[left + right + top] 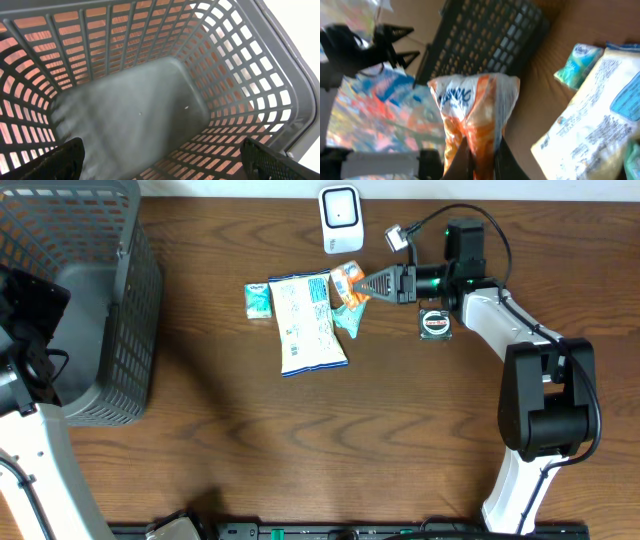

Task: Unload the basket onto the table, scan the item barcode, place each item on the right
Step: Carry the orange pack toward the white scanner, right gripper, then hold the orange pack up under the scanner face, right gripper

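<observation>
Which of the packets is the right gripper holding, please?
The orange packet: it alone is pinched in the shut right gripper. The white bag and the teal pack lie untouched beside it.

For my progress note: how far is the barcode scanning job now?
Done: the right gripper is shut on the orange snack bag, close to the white scanner. In hand: presenting that bag's barcode; no scan can be confirmed. Left: the large white bag and teal pack lie on the table, and the basket under the open left gripper holds nothing.
</observation>
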